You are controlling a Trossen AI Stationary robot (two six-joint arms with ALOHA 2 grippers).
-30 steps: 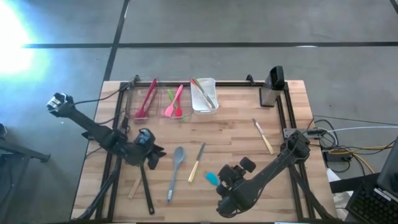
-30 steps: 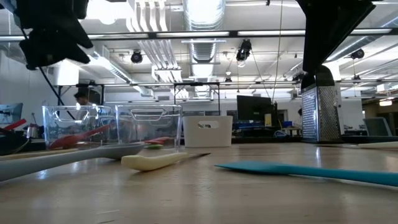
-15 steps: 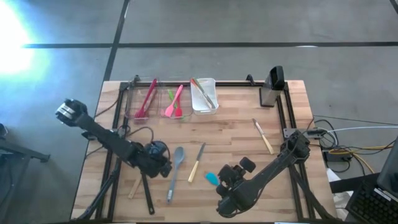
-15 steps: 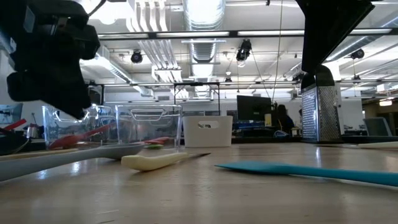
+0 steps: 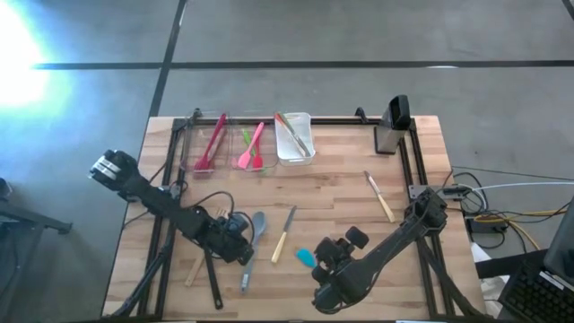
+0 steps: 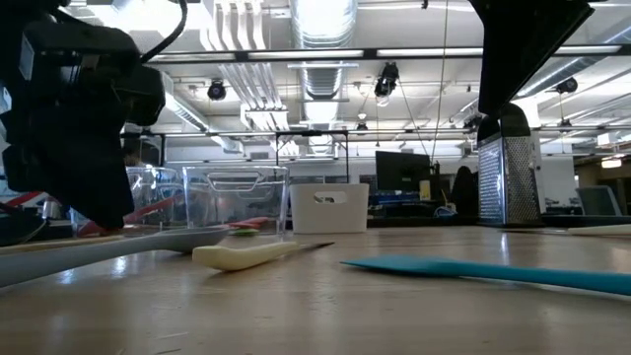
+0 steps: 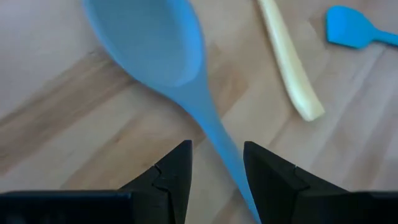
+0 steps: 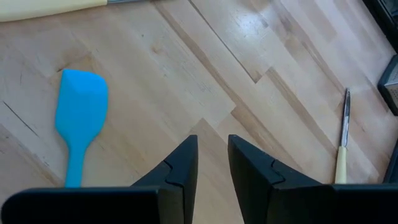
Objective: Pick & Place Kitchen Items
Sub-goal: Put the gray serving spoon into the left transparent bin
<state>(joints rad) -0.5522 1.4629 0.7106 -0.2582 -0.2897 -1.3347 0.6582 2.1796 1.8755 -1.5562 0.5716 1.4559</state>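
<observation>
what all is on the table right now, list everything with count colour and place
spoon: 1, grey-blue, front centre-left
cream-handled knives: 2, front centre and right side
teal spatula: 1, front centre
wooden utensil: 1, front left
black utensil: 1, front left
clear bins: 2, back left, holding red and pink-green utensils
white bin: 1, back centre, utensils inside
grater: 1, metal, back right
left gripper: jaws open, straddling the spoon handle
right gripper: jaws apart, empty, near the spatula

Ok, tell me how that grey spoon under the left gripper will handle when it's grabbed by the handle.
The grey spoon looks moulded in one piece, so probably light and fairly stiff. Its slim, rounded handle may slip or twist between the left gripper. The broad bowl likely makes it bowl-heavy, so it may droop.
</observation>
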